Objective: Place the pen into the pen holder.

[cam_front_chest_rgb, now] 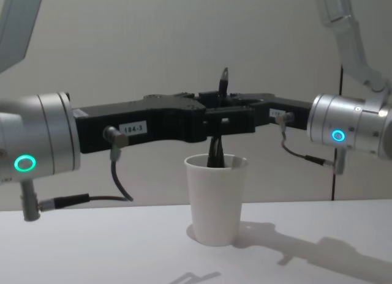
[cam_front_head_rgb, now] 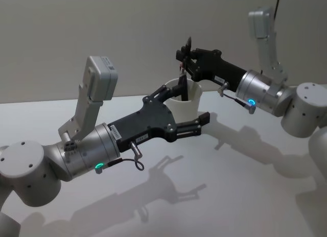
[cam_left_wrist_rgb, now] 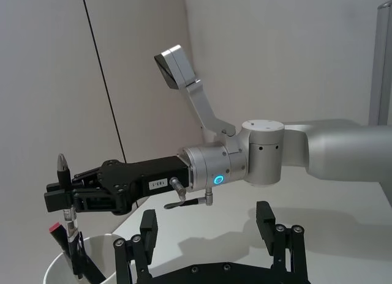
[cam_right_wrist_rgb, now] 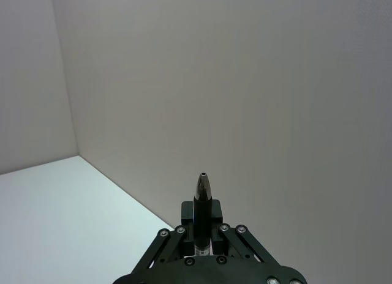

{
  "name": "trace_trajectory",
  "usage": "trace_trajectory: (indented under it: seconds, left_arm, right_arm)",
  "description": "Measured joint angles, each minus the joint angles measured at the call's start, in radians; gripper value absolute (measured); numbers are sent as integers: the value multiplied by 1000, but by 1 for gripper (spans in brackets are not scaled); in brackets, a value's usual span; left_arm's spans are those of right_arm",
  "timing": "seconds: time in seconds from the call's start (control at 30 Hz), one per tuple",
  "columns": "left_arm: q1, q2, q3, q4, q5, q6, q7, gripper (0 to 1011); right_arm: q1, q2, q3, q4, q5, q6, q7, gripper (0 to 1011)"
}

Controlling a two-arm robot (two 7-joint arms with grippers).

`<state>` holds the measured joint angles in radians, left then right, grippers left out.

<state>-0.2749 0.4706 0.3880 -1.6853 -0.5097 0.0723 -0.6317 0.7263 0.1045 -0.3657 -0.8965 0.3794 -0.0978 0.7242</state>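
While clamped upright in the right gripper (cam_front_head_rgb: 185, 57), the black pen (cam_front_chest_rgb: 217, 150) is dipped into the plain white tapered pen holder (cam_front_chest_rgb: 215, 201). The left gripper (cam_front_head_rgb: 186, 114), fingers spread wide, is held beside the cup at 7 o'clock.

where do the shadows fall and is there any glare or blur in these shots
Head view: both arms cast soft grey shadows on the white table, toward the camera. Chest view: the pen holder throws a soft shadow to its right. Left wrist view: the left claw is slightly soft. No glare.

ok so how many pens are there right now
2: one pen upright in the right hand, its lower end in the pen holder; a red-ended pen leaning inside it. Others may be hidden inside.
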Motion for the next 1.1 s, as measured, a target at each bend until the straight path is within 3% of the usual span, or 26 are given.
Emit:
trace_trajectory:
  seconds: [0.37, 0.53, 0.6, 0.73, 1.1]
  left_arm:
    - [0, 0, 0, 0, 0, 0, 0, 1001]
    - [0, 0, 0, 0, 0, 0, 0, 1001]
    - [0, 0, 0, 0, 0, 0, 0, 1001]
    - [0, 0, 0, 0, 0, 0, 0, 1001]
    - [0, 0, 0, 0, 0, 0, 0, 1001]
  right_arm:
    - [16, -12, -10, 35, -5, -43, 13, 154]
    - [19, -14, -12, 42, -6, -52, 16, 314]
    - [21, -15, -13, 45, -6, -55, 17, 330]
    - [22, -16, -14, 49, -7, -59, 18, 496]
    - [25, -17, -15, 54, -8, -66, 20, 830]
